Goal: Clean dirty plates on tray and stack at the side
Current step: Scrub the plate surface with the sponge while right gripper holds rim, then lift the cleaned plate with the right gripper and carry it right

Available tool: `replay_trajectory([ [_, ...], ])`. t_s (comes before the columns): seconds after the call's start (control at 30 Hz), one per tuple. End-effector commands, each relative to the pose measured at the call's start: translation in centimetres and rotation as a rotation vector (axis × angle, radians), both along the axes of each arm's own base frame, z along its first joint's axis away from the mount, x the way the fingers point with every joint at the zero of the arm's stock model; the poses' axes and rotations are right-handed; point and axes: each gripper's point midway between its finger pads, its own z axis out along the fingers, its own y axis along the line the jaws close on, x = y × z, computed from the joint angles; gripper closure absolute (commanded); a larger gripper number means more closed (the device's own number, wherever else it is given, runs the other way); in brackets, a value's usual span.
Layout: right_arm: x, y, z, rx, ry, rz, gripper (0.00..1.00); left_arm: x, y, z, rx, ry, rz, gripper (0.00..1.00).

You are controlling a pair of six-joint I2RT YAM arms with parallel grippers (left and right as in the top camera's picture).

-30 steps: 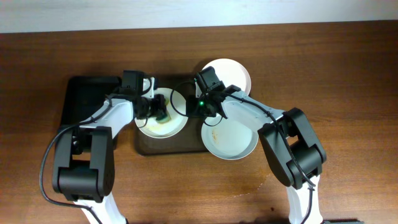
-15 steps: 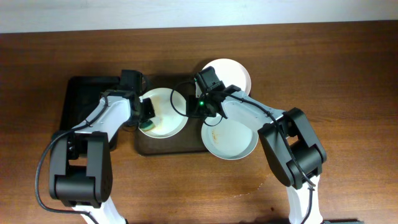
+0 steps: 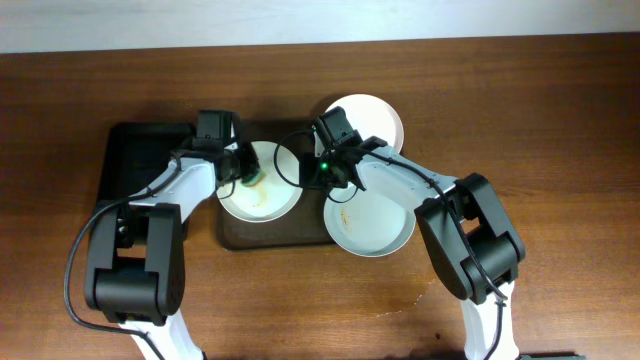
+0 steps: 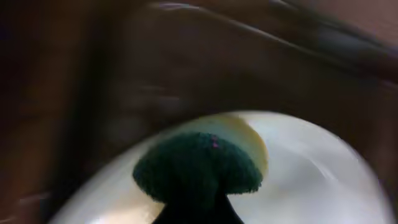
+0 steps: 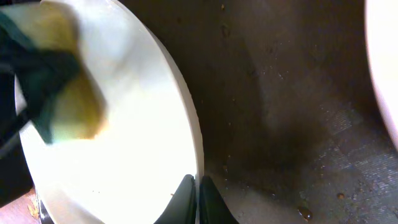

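Three white plates show in the overhead view. One plate (image 3: 268, 198) lies on the brown tray (image 3: 250, 236). A smeared plate (image 3: 370, 222) overlaps the tray's right edge, and a third plate (image 3: 368, 118) sits behind it. My left gripper (image 3: 246, 172) is shut on a green and yellow sponge (image 4: 198, 163), pressed on the upper left of the left plate (image 4: 311, 180). My right gripper (image 5: 198, 191) is shut on that plate's right rim (image 5: 124, 149), and it also shows in the overhead view (image 3: 306, 172). The sponge also appears in the right wrist view (image 5: 59, 93).
A smaller black tray (image 3: 135, 165) lies left of the brown tray, under my left arm. The brown tray surface (image 5: 292, 124) carries small brown specks. Both arms cross over the tray's back half.
My left gripper swept the sponge to the plate's left side, then back up toward its upper left. The right gripper and all plates have stayed put.
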Motion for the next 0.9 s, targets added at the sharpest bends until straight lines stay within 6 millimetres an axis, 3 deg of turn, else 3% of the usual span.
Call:
replay_trajectory([
  [0.0,0.3,-0.9,-0.5,-0.032,0.0,-0.012,0.96,-4.2,6.1,-4.0,0.273,0.205,0.2,0.99],
  [0.07,0.2,-1.0,-0.6,-0.035,0.006,-0.012,0.96,-5.9,5.7,-2.7,0.275,0.327,0.169,0.99],
  [0.13,0.1,-1.0,-0.6,-0.038,0.01,-0.012,0.96,-7.0,3.7,-1.4,0.197,0.421,0.036,0.99],
  [0.2,0.0,-1.1,-0.7,-0.041,0.016,-0.011,0.96,-7.7,1.0,1.2,0.075,0.486,-0.139,0.99],
  [0.27,-0.1,-1.2,-0.8,-0.049,0.018,-0.013,0.96,-7.5,-0.1,4.2,0.032,0.503,-0.224,0.99],
  [0.37,-0.3,-1.5,-1.1,-0.062,0.025,-0.016,0.95,-5.7,0.3,8.7,0.037,0.453,-0.246,0.99],
  [0.53,-0.5,-1.9,-1.6,-0.083,0.027,-0.025,0.68,-1.7,1.7,14.5,0.039,0.281,-0.215,0.99],
  [0.6,-0.5,-1.9,-1.6,-0.083,0.026,-0.025,0.59,-0.9,2.3,15.3,0.039,0.246,-0.199,0.99],
  [0.7,-0.4,-1.3,-2.0,-0.084,0.013,-0.02,0.57,-0.6,3.3,15.4,0.033,0.239,-0.174,0.99],
  [0.77,-0.8,-0.7,-2.6,-0.085,0.014,-0.005,0.63,-0.4,3.8,15.4,0.024,0.231,-0.163,0.99],
  [0.87,-1.4,0.1,-2.8,-0.078,0.03,-0.007,0.96,0.0,3.9,15.5,0.022,0.215,-0.159,0.98],
])
